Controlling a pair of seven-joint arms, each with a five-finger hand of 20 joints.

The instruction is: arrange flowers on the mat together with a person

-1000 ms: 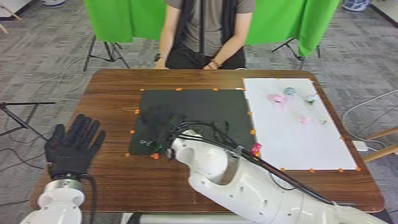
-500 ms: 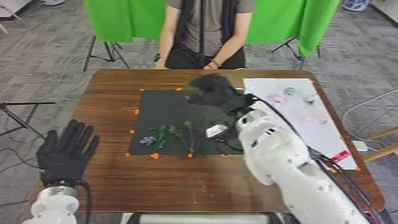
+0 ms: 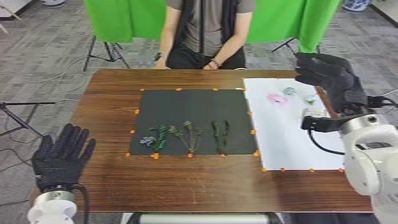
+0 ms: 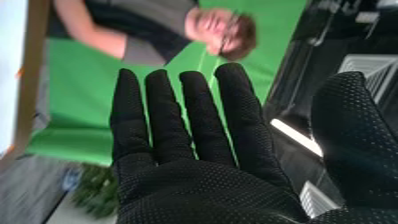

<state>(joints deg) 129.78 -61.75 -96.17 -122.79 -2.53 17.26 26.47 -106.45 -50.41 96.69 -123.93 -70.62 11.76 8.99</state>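
So, our right hand (image 3: 327,75) hangs by the sheet (image 3: 289,142).
Released fingers, likely for the pink flower (image 3: 278,99); left fingers unchanged.

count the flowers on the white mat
3 that I can see: a pink flower on the far left part, a pale green flower just beyond it, and a paler flower beside the right hand. The right arm may hide more.
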